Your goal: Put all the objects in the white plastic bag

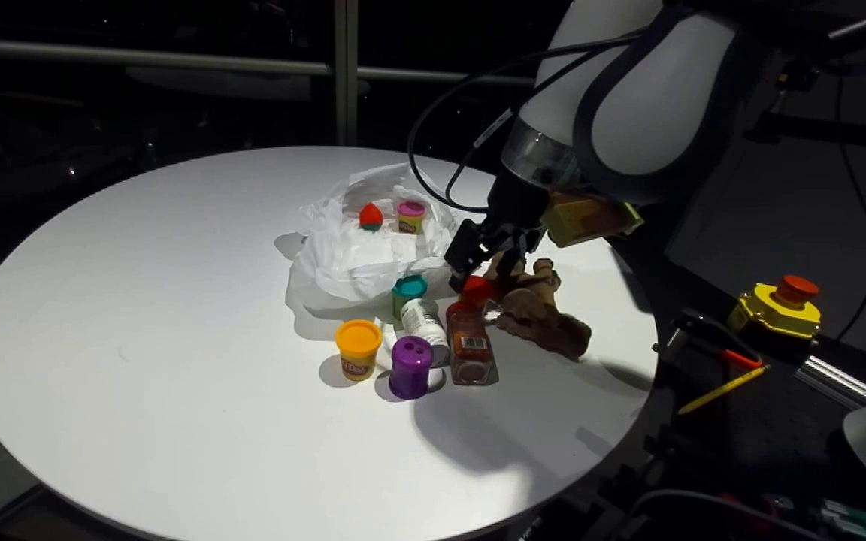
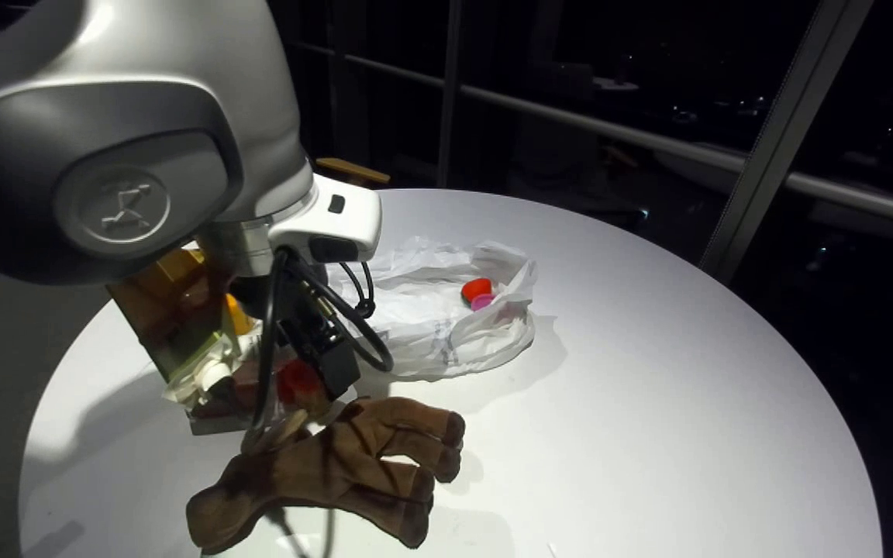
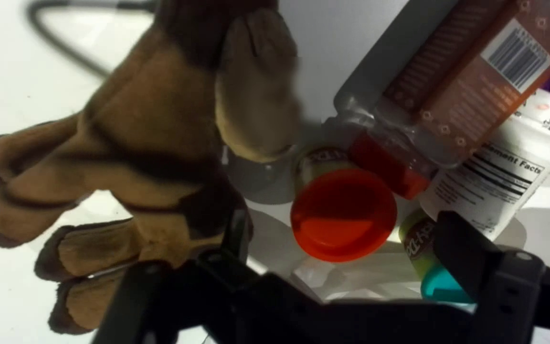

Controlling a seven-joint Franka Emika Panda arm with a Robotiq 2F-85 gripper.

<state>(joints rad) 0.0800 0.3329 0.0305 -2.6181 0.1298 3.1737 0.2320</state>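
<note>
Hovering at the red-lidded tub (image 3: 343, 241), the gripper (image 3: 344, 220) holds its jaws wide apart. That tub, the brown plush toy (image 2: 338, 465), teal tub (image 1: 408, 288), yellow tub (image 1: 358, 342), purple piece (image 1: 410, 367), white bottle (image 1: 424, 324) and clear bottle (image 1: 470, 342) sit outside the white plastic bag (image 1: 325, 263), which contains a pink-lidded tub (image 1: 410, 216) and a red-and-green toy (image 1: 370, 216).

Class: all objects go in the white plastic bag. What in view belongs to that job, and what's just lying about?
The job:
white plastic bag
Already in it: red-green toy, pink-lidded tub
Not yet in: yellow tub, purple container, teal-lidded tub, red-lidded tub, brown figure; presumably white bottle, barcoded bottle

Just lying about:
red-buttoned yellow box
pencil-like yellow stick
</note>
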